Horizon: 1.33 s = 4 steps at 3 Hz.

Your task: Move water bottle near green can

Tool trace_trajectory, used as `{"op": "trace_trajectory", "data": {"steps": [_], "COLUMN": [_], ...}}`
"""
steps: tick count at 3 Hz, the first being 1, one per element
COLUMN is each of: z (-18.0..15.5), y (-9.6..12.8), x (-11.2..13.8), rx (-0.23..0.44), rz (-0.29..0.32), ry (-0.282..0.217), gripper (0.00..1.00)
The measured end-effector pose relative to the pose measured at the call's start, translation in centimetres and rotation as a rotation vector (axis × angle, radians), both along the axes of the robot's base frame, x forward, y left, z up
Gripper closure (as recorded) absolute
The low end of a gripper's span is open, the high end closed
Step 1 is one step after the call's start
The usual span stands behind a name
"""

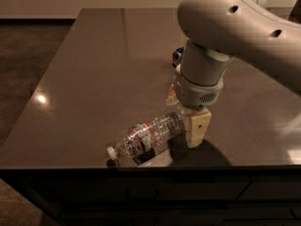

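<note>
The water bottle (148,135) lies on its side near the front edge of the dark table (94,79). Its white cap points front left and its base points right. It is clear and ribbed, with a red, white and green label band. My gripper (195,126) hangs low over the table, right at the bottle's base end, on its right side. I cannot tell whether it touches the bottle. The green can is hidden behind my arm.
My large white arm (225,27) fills the upper right and covers the middle right of the table. A sliver of the blue can (177,55) shows just left of the arm. The table's front edge runs just below the bottle.
</note>
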State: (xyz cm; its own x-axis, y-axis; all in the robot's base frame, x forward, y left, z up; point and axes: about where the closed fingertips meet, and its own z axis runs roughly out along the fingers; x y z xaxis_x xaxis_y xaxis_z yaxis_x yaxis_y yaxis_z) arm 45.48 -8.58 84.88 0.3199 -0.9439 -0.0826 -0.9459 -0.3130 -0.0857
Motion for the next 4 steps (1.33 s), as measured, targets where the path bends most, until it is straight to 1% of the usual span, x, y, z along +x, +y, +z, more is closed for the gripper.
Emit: {"op": "trace_trajectory", "data": {"steps": [1, 2, 3, 4], "z": [-0.4, 0.3, 1.7, 2.5], "y": [-0.3, -1.3, -3.1, -5.8], "x": [0.3, 1.4, 3.7, 6.4], "rx": [-0.014, -0.022, -0.036, -0.060], "rz": [0.004, -0.028, -0.073, -0.122], "ry": [0.013, 0.003, -0.027, -0.051], "gripper": [0.50, 0.73, 0.96, 1.00]}}
